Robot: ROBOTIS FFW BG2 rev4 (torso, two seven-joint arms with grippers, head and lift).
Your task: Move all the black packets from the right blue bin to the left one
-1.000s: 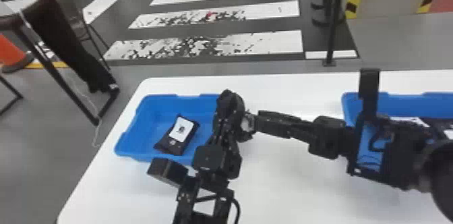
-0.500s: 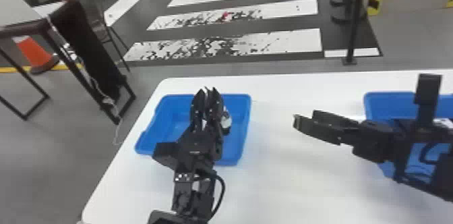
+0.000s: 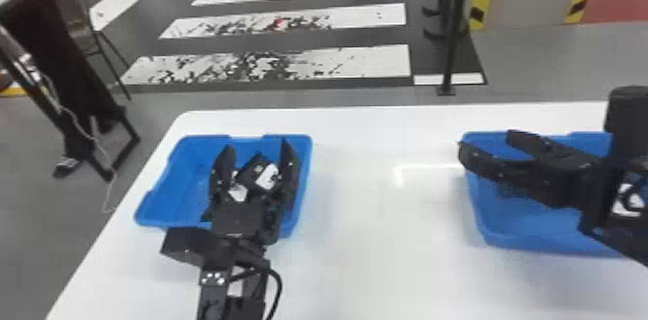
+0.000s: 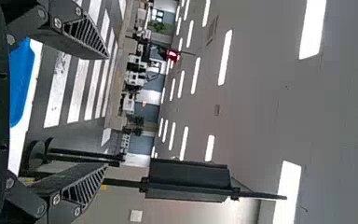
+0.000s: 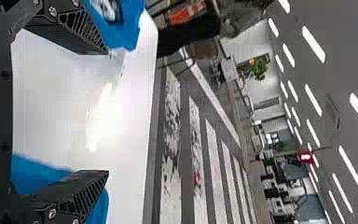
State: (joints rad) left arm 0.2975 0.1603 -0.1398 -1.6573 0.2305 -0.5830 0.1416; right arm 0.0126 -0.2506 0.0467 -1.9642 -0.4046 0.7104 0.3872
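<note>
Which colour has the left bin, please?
The left bin is blue; the head view shows it best.

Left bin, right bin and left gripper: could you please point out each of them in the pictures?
Left bin (image 3: 185,191): head view, bare floor at its left side.
Right bin (image 3: 523,218): head view, bare floor.
Left gripper (image 3: 256,144): head view, midway between its fingertips.

In the left blue bin (image 3: 168,206), toward the right side: black packets (image 3: 251,167) with white labels, close together, lying askew, partly hidden. In the right blue bin (image 3: 525,227), toward the right: another white-labelled packet (image 3: 628,200), mostly hidden. Both open-topped, upright, well apart.
</note>
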